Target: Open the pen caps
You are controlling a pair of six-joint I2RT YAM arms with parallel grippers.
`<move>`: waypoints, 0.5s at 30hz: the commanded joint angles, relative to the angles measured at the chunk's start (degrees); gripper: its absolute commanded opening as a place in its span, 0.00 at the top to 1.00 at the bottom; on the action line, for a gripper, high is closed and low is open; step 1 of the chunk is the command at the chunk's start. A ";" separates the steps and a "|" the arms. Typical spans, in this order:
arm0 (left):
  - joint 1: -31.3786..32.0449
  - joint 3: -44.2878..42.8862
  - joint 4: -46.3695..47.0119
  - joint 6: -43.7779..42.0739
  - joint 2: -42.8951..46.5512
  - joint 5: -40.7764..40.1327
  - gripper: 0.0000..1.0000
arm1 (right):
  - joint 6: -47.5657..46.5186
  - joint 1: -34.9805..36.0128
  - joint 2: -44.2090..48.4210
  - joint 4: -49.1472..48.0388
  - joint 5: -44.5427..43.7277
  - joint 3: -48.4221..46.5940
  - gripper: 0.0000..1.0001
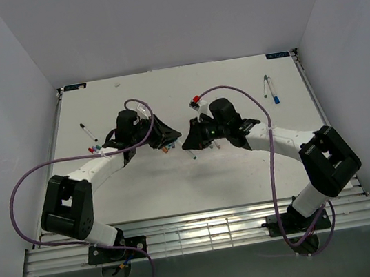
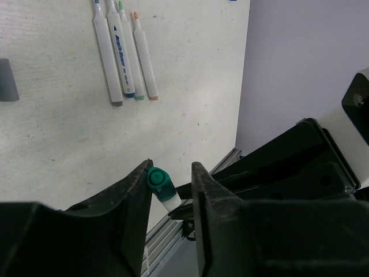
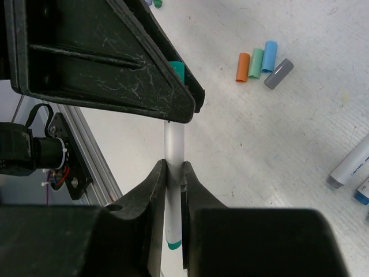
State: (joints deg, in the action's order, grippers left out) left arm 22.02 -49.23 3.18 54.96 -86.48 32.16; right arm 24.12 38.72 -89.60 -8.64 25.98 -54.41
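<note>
Pen in work: one white pen is held up off the bench, stretched between the two hands near the middle.
Right hand: the right hand is pinched tight on the white barrel, with the teal end of the pen poking out below its fingers.
Left hand: the left hand has its jaws partly apart around the teal cap. The cap lies against one finger and there is a gap to the other, so I would not call it gripped.
Cap on this pen: it looks seated on the barrel, so by my reading this pull is not yet made.
Done so far: four loose caps lie together on the bench, orange, green, blue and grey. A row of four pens lies side by side with bare tips and end colours that match those caps, so I take those four as opened.
Left to do: the teal one in hand. Probably also the two pens at the far right of the bench and a single pen at the far left, though from above I cannot tell whether those are capped.
Writing: one pen in the row has blue lettering along its barrel, too small and slanted to read. I can see no other brand or label.
</note>
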 commanded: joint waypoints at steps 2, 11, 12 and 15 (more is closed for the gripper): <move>0.39 -0.60 -0.28 -0.91 1.75 -1.05 0.65 | 0.32 0.57 0.48 -1.82 -0.84 -1.66 0.92; 0.39 -1.04 -0.81 -1.35 0.87 -0.87 1.00 | -0.83 1.27 -2.06 -1.46 -1.10 -3.50 0.74; 0.39 -1.13 -0.81 -1.35 0.87 -0.87 1.00 | -0.92 1.36 -2.42 -1.38 -1.10 -4.20 0.69; 0.39 -1.39 -0.81 -1.08 0.87 -0.96 1.00 | -1.09 1.80 -4.61 -0.76 -0.75 -5.79 0.62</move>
State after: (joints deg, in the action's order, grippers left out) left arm 22.24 -49.23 2.96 54.48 -86.48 30.98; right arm 23.64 39.81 -92.55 -8.64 25.23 -56.88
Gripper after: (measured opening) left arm 0.237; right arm 0.374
